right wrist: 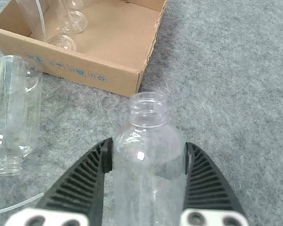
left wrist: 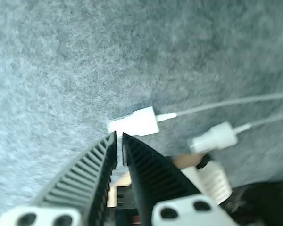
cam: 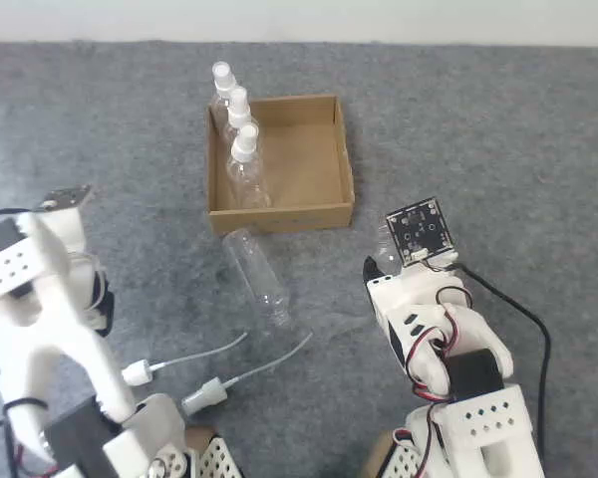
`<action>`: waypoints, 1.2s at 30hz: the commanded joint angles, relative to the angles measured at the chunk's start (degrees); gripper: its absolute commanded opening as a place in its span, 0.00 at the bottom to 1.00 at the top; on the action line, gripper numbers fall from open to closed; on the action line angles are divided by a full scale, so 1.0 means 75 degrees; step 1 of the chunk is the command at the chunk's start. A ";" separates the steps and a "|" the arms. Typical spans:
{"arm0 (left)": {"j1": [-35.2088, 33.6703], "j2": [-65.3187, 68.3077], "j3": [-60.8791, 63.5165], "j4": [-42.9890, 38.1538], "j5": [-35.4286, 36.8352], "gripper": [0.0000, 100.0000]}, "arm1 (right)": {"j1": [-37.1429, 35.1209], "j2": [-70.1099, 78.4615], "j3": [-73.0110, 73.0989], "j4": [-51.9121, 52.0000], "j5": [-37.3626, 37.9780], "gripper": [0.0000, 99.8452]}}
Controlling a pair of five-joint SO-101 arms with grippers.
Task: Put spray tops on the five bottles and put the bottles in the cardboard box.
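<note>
As we are looking down from above, we are seeing the box [cam: 279, 217] standing at the far middle of the table [cam: 498, 129]. Three capped bottles [cam: 244, 149] are lining one inner wall, and most of its floor is lying free. A bare bottle [cam: 257, 274] is lying on its side just in front of the box. A spray top [cam: 138, 373] and a second spray top [cam: 204, 395], both with long tubes, are lying near the arm bases.

Turning to the left wrist view, we are finding the left claw [left wrist: 119, 137] closed on nothing, hovering just over the spray top [left wrist: 134, 123]. We are judging that the jaws should be opening before coming down, and taking the white head, not the thin tube.

Turning to the right wrist view, the right claw [right wrist: 148, 149] is gripping the held bottle [right wrist: 148, 179] by its body, with its open neck free beyond the jaws and pointing toward the box corner. Steadying that neck is mattering most, we are judging, so the tube is entering cleanly. The bare bottle is lying near on one side, so we are advising care there. The other side is offering open room.
</note>
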 commanded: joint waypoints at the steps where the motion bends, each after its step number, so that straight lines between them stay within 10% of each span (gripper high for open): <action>1: -0.0715 -0.0070 -0.0147 0.0270 -0.2708 0.01 | 0.0018 -0.0123 -0.0082 -0.0158 -0.0047 0.10; 18: -0.1664 -0.0129 0.2385 -0.0727 -0.7478 0.01 | 0.0018 -0.0123 -0.0070 -0.0147 0.0141 0.10; 36: -0.1641 -0.0105 0.3710 -0.3434 -0.7127 0.01 | 0.0018 -0.0123 -0.0070 -0.0147 0.0152 0.10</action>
